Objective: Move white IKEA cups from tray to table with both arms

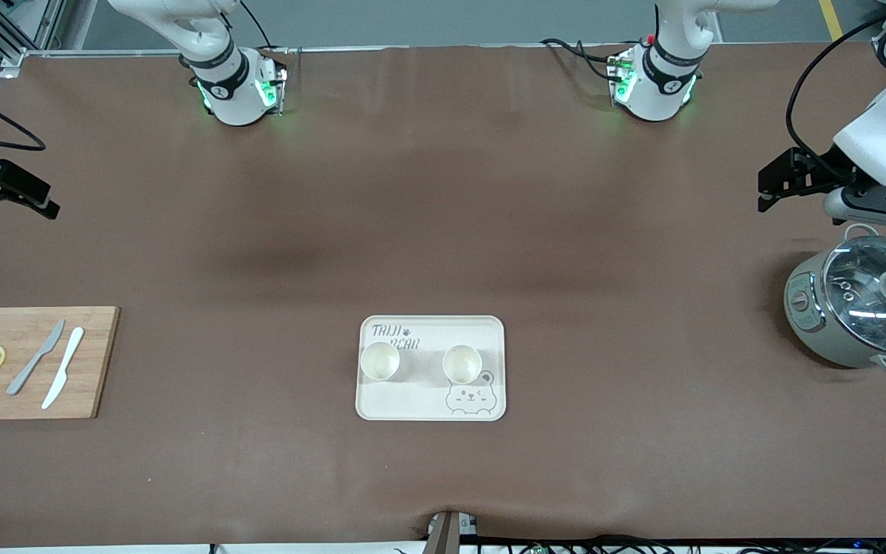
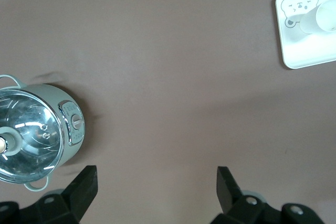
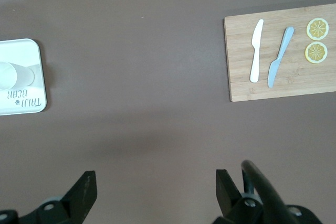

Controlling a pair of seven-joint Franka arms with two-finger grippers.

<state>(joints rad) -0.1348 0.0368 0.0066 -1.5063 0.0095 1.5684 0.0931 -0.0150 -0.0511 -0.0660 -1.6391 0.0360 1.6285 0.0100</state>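
Observation:
Two cream-white cups stand upright side by side on the bear tray (image 1: 430, 403). One cup (image 1: 379, 361) is toward the right arm's end and the other cup (image 1: 462, 363) toward the left arm's end. My left gripper (image 1: 780, 183) is open and empty, up over the table beside the pot, well away from the tray. Its wrist view (image 2: 156, 182) shows a cup (image 2: 321, 18) on the tray. My right gripper (image 1: 28, 192) is open and empty over the table beside the cutting board. Its wrist view (image 3: 156, 184) shows a cup (image 3: 11, 75) on the tray (image 3: 29, 100).
A grey-green pot with a glass lid (image 1: 862, 308) stands at the left arm's end, also in the left wrist view (image 2: 34, 135). A wooden cutting board (image 1: 97, 362) with two knives and two lemon slices lies at the right arm's end, also in the right wrist view (image 3: 236, 66).

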